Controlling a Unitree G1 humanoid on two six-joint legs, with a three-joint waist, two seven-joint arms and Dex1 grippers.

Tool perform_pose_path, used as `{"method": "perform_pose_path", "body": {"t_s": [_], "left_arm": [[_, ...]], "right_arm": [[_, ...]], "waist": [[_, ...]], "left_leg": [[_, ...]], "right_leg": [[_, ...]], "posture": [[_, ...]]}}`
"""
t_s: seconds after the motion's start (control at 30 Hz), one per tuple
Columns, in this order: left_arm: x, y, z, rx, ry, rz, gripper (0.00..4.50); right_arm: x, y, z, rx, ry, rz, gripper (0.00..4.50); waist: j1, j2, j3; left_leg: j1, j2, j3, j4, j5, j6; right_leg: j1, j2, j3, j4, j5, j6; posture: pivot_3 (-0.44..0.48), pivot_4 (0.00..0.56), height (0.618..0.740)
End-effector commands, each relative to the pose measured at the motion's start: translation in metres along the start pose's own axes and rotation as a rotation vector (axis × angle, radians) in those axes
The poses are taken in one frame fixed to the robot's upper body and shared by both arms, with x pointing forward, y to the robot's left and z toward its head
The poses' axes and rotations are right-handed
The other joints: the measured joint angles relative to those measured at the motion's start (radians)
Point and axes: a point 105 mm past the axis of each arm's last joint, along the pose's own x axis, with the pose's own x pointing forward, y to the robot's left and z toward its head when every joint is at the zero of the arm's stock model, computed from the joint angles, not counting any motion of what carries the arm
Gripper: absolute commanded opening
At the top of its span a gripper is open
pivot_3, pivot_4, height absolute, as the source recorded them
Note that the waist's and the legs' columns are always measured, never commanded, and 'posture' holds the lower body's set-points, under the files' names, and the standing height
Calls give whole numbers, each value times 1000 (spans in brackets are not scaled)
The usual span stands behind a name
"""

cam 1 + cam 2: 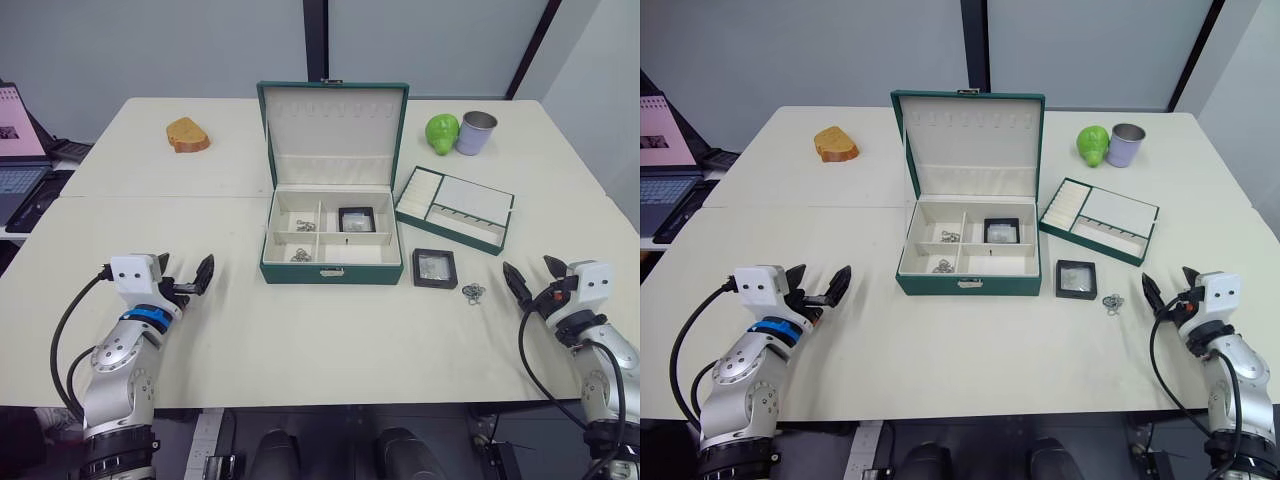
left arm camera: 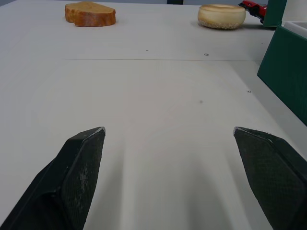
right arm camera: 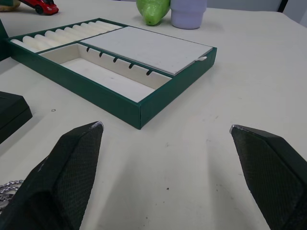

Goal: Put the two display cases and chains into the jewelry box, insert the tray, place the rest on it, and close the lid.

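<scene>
Jaws of both grippers, left point(image 1: 186, 275) and right point(image 1: 536, 276), gape wide, holding nothing.

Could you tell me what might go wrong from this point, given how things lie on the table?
The loose chain lies right beside the display case on the table; the open right gripper could nudge one while reaching for the other. The chain is a small flat bunch, so the fingers may slip off it. The tray sits just behind both, and a wide approach could knock it.
</scene>
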Motion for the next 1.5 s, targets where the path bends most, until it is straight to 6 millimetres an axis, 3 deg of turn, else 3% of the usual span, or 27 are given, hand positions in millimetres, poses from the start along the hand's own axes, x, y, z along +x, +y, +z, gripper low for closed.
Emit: {"method": "perform_pose_path", "body": {"t_s": [0.03,1.07,1.5], "left_arm": [[0,0,8,12,-30,-3,4446],[1,5,11,9,-45,28,4446],[4,-12,54,11,-97,-189,4446]], "right_arm": [[-1,-5,10,-11,-33,-7,4500],[1,-7,12,-5,-34,-6,4500],[8,-1,54,-9,-53,180,4500]], "waist": [[0,0,0],[0,0,0],[0,0,0]], "left_leg": [[0,0,0,0,0,0],[0,0,0,0,0,0],[0,0,0,0,0,0]], "right_leg": [[0,0,0,0,0,0],[0,0,0,0,0,0],[1,0,0,0,0,0]], "posture": [[0,150,740],[0,150,740],[0,150,740]]}}
